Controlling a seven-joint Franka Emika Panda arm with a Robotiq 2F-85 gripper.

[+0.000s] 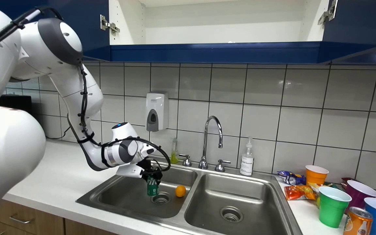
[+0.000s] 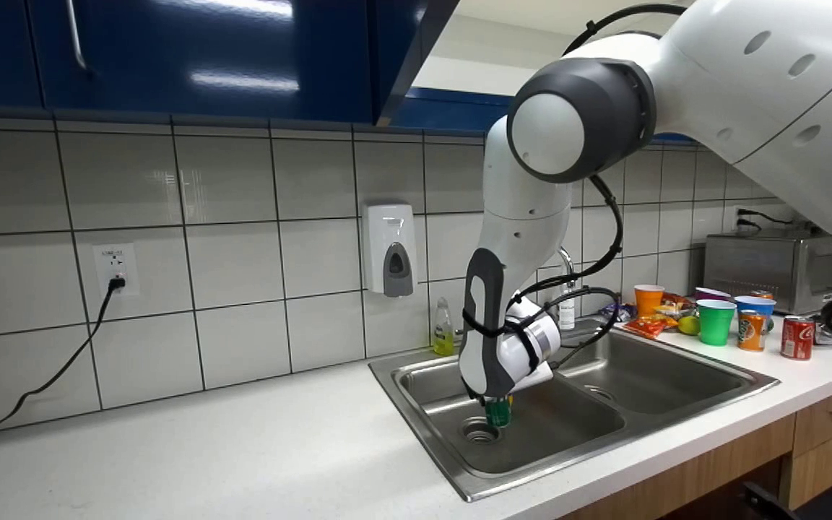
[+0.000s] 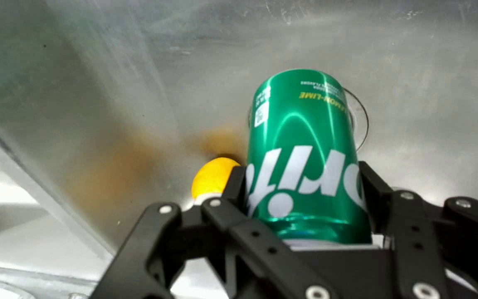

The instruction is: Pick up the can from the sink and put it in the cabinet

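The green can (image 3: 301, 124) is squeezed between both black fingers in the wrist view, its lettering upside down there. My gripper (image 1: 152, 176) points down over the basin nearer the soap dispenser, shut on the can's upper part. In both exterior views the can (image 2: 498, 413) hangs upright low in that basin, beside the drain; I cannot tell whether it clears the floor. The steel sink (image 1: 240, 192) has two basins. Above, the blue cabinet (image 1: 214, 52) shows its white interior, with its doors swung open. In an exterior view the arm partly hides that cabinet.
A small orange ball-shaped thing (image 1: 180, 191) lies in the same basin, near the can. The chrome faucet (image 1: 220, 130) rises behind the sink. Cups, such as the green cup (image 1: 334, 207), snack bags and other cans crowd the far counter. An open cabinet door (image 1: 354, 26) juts out.
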